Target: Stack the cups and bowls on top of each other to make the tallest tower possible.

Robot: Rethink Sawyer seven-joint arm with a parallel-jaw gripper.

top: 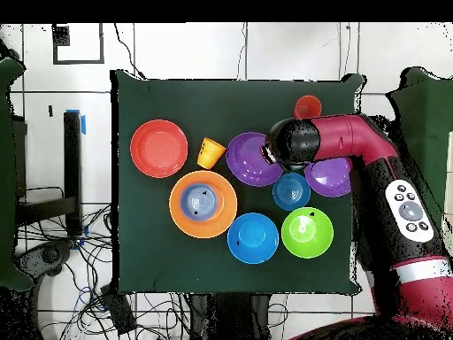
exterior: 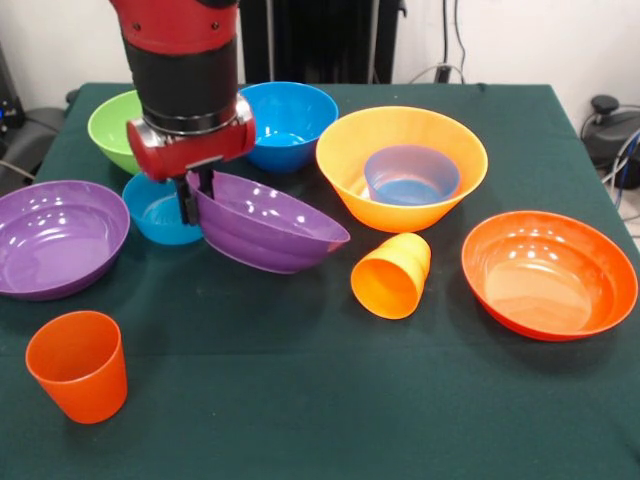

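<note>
My gripper is shut on the left rim of a purple bowl, which hangs tilted with its right edge low near the cloth. That bowl shows from above beside my wrist. A second purple bowl rests at the left. The large yellow-orange bowl holds a small translucent blue bowl. A yellow-orange cup lies on its side in the middle. A red-orange cup stands upright at the front left. The red-orange bowl sits at the right.
A small blue bowl sits just behind the gripper, partly hidden by it. A lime green bowl and a medium blue bowl stand at the back. The dark green cloth covers the table. Cables lie on the floor.
</note>
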